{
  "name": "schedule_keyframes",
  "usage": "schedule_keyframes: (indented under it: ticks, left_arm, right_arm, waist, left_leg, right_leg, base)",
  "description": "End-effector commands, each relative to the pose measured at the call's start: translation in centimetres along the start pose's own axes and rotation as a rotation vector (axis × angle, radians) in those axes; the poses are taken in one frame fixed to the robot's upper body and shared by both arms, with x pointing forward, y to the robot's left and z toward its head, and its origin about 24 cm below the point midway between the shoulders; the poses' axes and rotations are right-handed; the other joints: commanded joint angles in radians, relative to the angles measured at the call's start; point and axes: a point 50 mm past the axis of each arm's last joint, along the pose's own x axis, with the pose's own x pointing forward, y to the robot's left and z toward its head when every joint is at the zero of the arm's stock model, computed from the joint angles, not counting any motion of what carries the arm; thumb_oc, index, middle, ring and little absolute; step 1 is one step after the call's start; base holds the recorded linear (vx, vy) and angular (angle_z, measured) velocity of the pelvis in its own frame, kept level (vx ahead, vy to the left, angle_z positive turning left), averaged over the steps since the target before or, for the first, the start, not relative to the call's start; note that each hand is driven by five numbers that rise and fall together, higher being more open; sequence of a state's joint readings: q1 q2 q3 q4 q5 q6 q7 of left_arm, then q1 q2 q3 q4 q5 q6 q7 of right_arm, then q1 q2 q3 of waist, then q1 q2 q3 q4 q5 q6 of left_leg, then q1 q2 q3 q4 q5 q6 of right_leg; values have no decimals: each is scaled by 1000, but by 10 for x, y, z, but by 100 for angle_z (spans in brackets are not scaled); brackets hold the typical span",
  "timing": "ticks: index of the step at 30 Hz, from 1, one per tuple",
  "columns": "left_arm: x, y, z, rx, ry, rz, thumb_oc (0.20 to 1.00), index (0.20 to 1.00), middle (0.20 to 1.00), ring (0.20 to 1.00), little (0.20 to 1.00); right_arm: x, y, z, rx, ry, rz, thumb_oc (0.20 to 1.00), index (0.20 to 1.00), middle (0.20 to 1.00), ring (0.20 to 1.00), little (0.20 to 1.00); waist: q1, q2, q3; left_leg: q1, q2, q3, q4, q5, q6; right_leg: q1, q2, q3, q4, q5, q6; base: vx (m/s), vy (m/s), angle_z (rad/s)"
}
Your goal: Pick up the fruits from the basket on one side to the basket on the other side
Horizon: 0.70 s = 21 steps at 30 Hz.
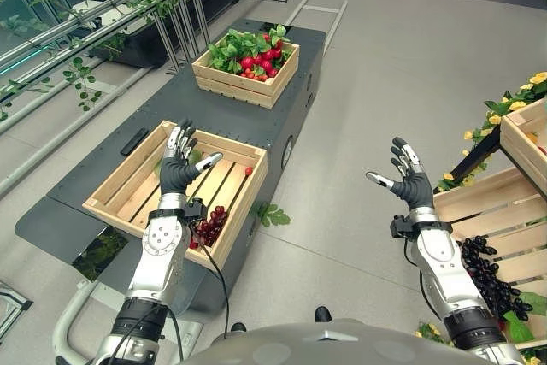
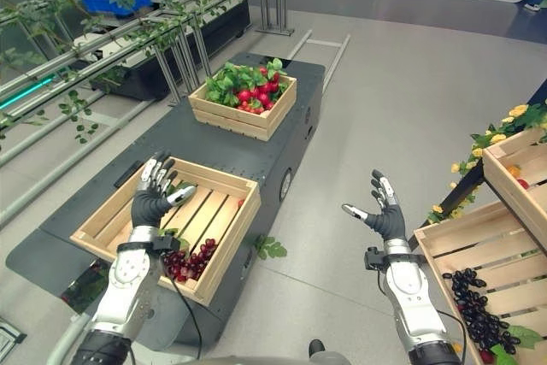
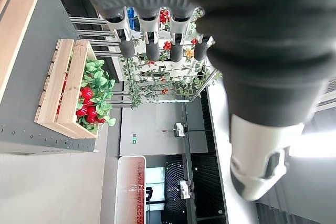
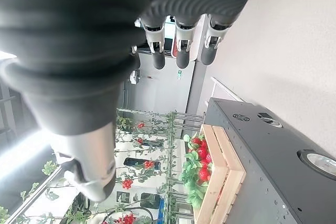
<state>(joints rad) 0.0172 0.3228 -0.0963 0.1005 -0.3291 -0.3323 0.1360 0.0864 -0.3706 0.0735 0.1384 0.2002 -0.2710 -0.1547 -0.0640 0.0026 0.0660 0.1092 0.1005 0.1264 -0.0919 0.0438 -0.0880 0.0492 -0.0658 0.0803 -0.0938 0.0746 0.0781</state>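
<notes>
My left hand [image 1: 177, 170] is raised and open, fingers straight, over the near wooden crate [image 1: 122, 168] on the dark platform. That crate holds a bunch of red grapes [image 1: 209, 224] at its near corner and a small red fruit [image 1: 249, 171] by its right wall. My right hand [image 1: 414, 185] is also raised and open, empty, above the floor just left of a wooden crate [image 1: 487, 203] that holds dark grapes [image 1: 487, 275]. Straight fingers [image 3: 152, 45] show in the left wrist view, and straight fingers [image 4: 181, 51] in the right wrist view.
A far crate [image 1: 235, 87] of red fruits and green leaves stands at the platform's [image 1: 171, 108] back end. A small dark flat object [image 1: 134, 141] lies left of the near crate. Yellow flowers [image 1: 504, 108] and another crate [image 1: 526, 138] are at the right. Metal plant racks [image 1: 102, 32] run along the left.
</notes>
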Motion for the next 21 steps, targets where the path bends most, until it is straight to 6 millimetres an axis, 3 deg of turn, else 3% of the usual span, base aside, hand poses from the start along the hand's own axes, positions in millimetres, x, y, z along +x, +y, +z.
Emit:
schedule_keyframes:
  ticks: [1, 15, 21]
  left_arm:
    - [11, 7, 22, 31, -113, -17, 1000, 1000, 1000, 1000, 1000]
    - [8, 11, 14, 101, -58, -32, 1000, 1000, 1000, 1000, 1000]
    - [14, 27, 19, 225, -57, 0, 1000, 1000, 1000, 1000, 1000]
  right_arm:
    - [11, -9, 23, 47, -139, -46, 1000, 1000, 1000, 1000, 1000]
    - [11, -11, 24, 38, -138, -35, 1000, 1000, 1000, 1000, 1000]
    - [16, -11, 31, 25, -163, -13, 1000, 1000, 1000, 1000, 1000]
  waist:
    - [2, -45, 10]
    - [-2, -35, 15]
    - [-10, -2, 42]
  left_leg:
    - [0, -14, -34, 45, -59, 27]
    - [-4, -13, -42, 50, -61, 25]
    - [-42, -16, -40, 50, -46, 20]
  right_leg:
    - [36, -57, -26, 72, -83, 73]
    - [34, -54, -31, 80, -91, 70]
    - [-13, -56, -23, 91, -86, 71]
  base:
    - [0, 0, 0]
    - [0, 0, 0]
    - [-55, 7, -1]
